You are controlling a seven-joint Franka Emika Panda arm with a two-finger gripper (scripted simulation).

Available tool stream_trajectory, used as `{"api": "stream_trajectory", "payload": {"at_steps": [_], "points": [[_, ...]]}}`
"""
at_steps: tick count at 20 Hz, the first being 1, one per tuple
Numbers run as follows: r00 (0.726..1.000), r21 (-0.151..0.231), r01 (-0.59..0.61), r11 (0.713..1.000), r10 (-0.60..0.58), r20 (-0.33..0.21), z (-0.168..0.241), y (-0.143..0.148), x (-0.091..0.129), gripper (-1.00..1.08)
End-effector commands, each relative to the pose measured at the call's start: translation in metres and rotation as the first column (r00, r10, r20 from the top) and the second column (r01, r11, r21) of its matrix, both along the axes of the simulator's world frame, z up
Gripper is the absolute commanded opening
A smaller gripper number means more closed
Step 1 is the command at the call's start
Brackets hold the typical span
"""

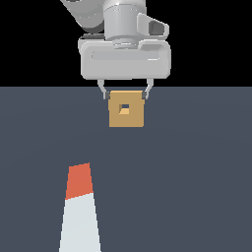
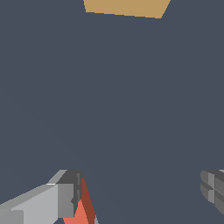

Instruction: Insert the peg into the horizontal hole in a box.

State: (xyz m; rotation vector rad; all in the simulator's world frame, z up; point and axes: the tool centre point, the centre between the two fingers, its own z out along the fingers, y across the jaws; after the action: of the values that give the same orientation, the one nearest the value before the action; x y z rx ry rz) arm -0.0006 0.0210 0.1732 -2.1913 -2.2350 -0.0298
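Peg point(image 1: 79, 209): lies flat on the dark table point(image 1: 197, 172), unheld, near the exterior view's lower left; its orange-red end point(image 1: 79, 181) points roughly toward the box.
Box point(image 1: 126, 109): tan block standing on the table farther back, well apart from the peg; only one tan edge of it shows in the wrist view point(image 2: 126, 7).
Hole point(image 1: 125, 108): small square opening in the middle of the box's face, empty.
Gripper point(image 1: 125, 93): hangs above the table with its jaws spread wide and nothing between them (in the exterior view the two fingertips appear on either side of the box's top corners, but the wrist view shows the box well ahead of them, so this is overlap, not contact).
Wrist view detail: one finger point(image 2: 65, 199) appears just beside the peg's orange-red end point(image 2: 81, 210); whether they touch cannot be told.
Progress: early stage; judged from the layout, no grasp has been made.
Remaining: close on the peg, lift it, align it with the hole, and push it in horizontally.
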Motion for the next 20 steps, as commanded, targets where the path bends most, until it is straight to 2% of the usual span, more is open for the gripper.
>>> {"api": "stream_trajectory", "payload": {"at_steps": [1,10,20], "points": [[1.000,0.000,0.000,1.000,0.000,0.000,0.000,0.000,0.000,1.00],[1.000,-0.002,-0.025,1.000,0.025,0.000,-0.008,-0.016,-0.008,1.00],[0.994,-0.007,-0.110,0.994,0.110,-0.001,-0.036,-0.073,-0.029,1.00]]}}
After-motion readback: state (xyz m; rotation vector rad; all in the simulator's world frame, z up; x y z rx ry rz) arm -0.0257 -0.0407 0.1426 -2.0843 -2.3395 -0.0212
